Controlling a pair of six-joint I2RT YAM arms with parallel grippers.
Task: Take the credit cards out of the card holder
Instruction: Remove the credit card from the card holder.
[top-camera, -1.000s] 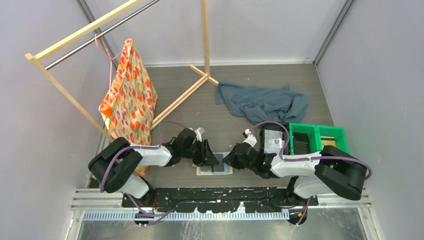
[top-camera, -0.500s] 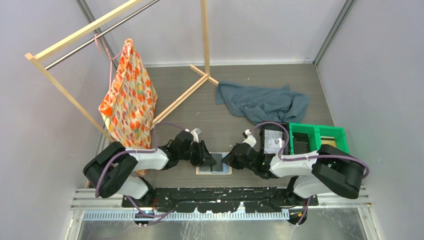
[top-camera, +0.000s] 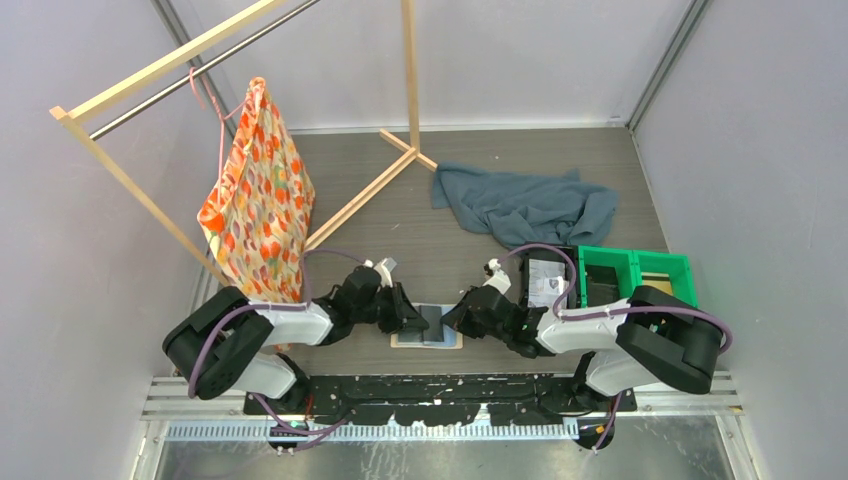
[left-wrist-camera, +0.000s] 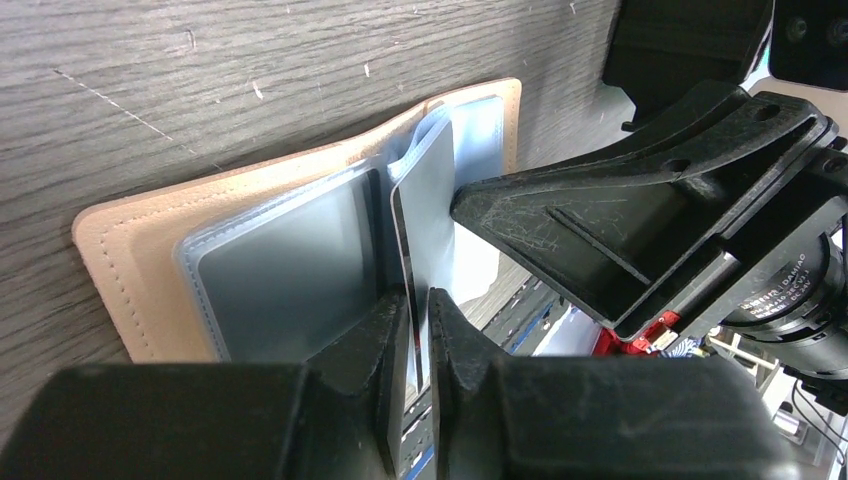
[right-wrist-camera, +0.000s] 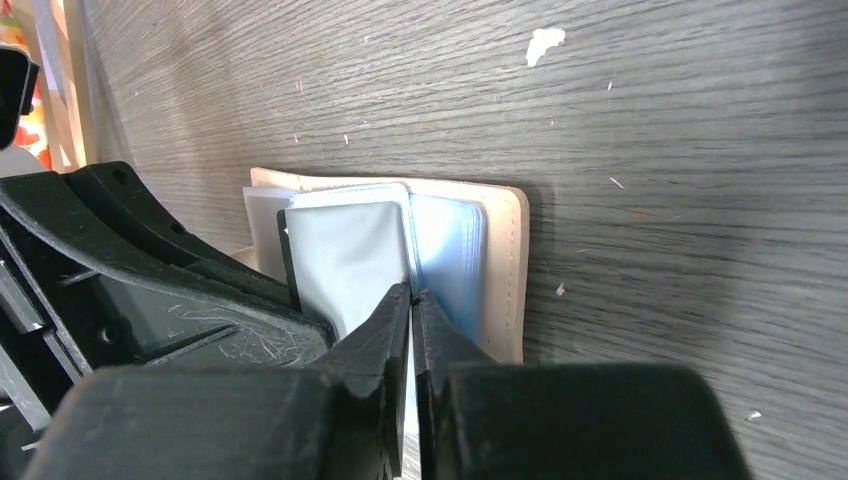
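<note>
Open tan card holder (top-camera: 405, 340) lies flat at the table's (top-camera: 400, 230) near edge. Left gripper (top-camera: 412, 318) and right gripper (top-camera: 452, 322) meet over it, dark credit card (top-camera: 433, 322) between the 2. Grey cloth (top-camera: 525, 205) far back, green bin (top-camera: 640, 268) right, orange fabric (top-camera: 258, 200) on wooden rack (top-camera: 130, 185) left.

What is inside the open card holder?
Pale blue pockets, and one dark-edged card standing up, pinched by the left tool. Any other cards are hidden in the pockets.

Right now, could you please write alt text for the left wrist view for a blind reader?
The left gripper pinches a dark-edged credit card standing up from the open tan card holder on a grey wooden table. The right gripper meets the holder beside it.
</note>
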